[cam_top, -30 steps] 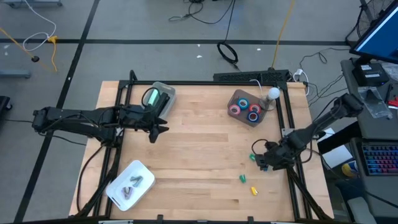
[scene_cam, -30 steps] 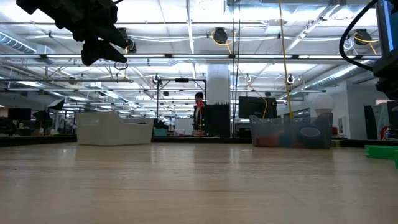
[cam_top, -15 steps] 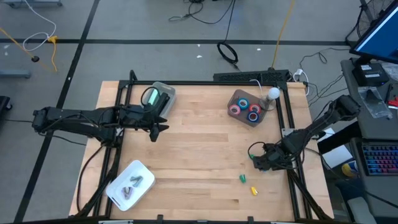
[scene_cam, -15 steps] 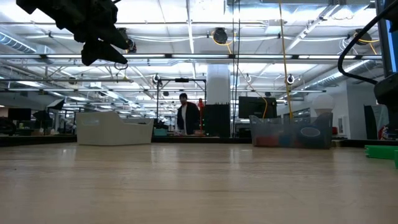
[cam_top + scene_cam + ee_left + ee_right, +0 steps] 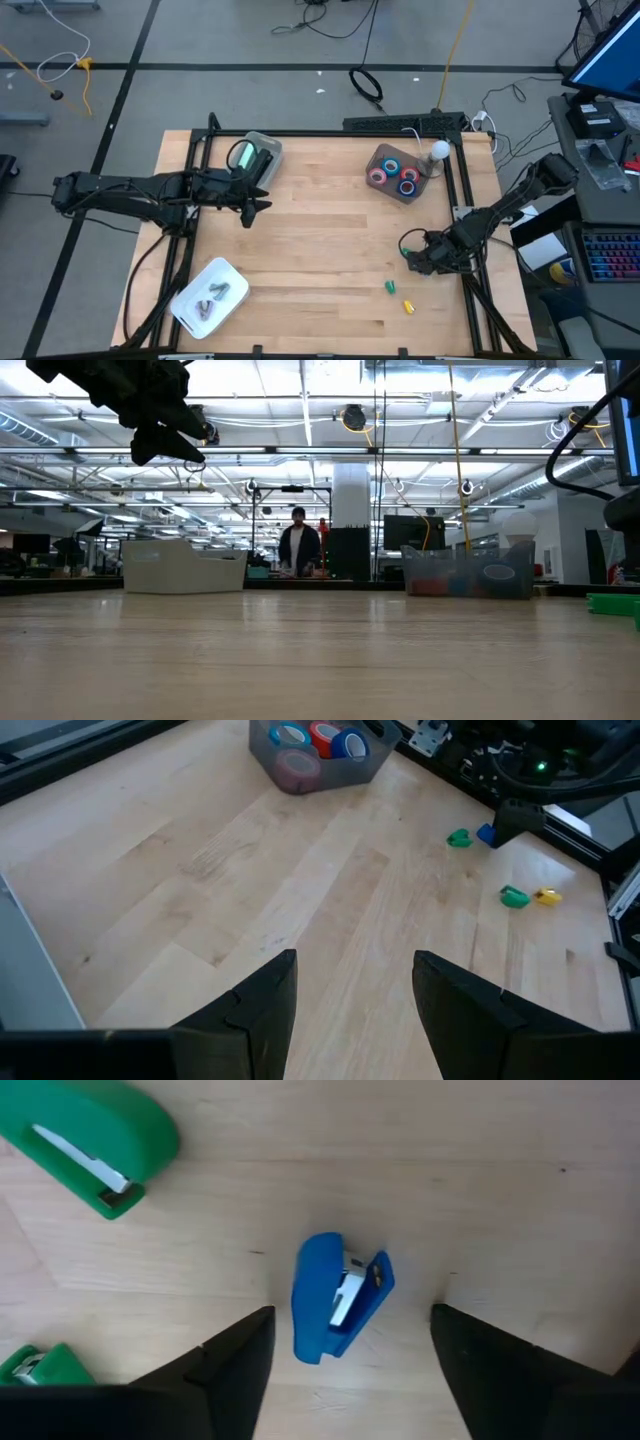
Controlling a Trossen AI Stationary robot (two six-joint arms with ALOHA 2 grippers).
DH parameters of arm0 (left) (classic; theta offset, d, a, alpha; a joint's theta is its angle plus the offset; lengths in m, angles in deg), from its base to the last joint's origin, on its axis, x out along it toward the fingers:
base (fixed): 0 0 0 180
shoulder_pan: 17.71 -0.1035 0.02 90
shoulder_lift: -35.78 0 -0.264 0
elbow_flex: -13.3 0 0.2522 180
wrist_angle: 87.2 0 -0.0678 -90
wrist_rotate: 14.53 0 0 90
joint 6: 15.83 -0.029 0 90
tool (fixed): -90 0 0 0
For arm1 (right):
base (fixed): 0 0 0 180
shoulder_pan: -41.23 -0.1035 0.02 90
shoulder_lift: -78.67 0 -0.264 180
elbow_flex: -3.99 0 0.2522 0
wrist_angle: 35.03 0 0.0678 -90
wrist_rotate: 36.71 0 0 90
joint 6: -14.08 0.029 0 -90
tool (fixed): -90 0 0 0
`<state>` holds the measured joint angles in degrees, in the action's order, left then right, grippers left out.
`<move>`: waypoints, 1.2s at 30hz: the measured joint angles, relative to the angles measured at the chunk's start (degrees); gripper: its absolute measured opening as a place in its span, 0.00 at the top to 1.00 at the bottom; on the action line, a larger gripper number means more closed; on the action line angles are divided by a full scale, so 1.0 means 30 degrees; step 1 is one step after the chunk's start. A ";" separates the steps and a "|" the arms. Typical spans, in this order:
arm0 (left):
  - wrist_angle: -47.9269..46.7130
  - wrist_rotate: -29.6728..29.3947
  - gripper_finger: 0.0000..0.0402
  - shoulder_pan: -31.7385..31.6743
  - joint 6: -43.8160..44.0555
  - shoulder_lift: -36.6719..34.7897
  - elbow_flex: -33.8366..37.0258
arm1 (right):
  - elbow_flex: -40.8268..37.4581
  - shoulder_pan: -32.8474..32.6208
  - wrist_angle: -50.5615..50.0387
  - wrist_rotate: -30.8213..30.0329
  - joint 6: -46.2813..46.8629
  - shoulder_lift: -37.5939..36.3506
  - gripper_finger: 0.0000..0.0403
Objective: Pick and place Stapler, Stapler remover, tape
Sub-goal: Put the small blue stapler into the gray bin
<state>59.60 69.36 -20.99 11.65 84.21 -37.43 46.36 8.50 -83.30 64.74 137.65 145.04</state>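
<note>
I am lowering my right gripper (image 5: 345, 1355) over the blue stapler (image 5: 338, 1295), fingers apart on either side of it, not yet touching; it is lying just beside the green stapler (image 5: 90, 1140). Next, I judge, comes closing squarely on it, while my left gripper (image 5: 350, 990) is waiting open, well apart from the blue stapler

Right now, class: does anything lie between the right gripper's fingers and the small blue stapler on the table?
Nothing visible does. The right gripper hangs open right over the blue stapler, which lies alone on bare wood between the fingers. A green stapler lies off to one side, clear of the gap.
</note>
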 joint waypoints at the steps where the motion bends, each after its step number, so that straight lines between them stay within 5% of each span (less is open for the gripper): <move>1: 0.0000 0.0000 0.50 0.0000 0.0000 0.0000 0.0000 | -0.0007 -0.0005 -0.0034 0.0018 -0.0004 0.0000 0.38; 28: 0.0007 0.0000 0.50 0.0000 0.0000 0.0000 0.0000 | -0.0036 -0.0007 -0.0379 -0.0331 -0.0820 0.0022 0.83; 36: 0.1911 -0.0007 0.50 0.0000 0.0000 0.0000 0.0000 | -0.0036 0.0000 -0.0315 -0.0401 -0.1731 -0.0150 0.87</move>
<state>65.33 69.34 -20.99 11.65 84.21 -37.43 46.25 8.50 -84.25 63.53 132.46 144.59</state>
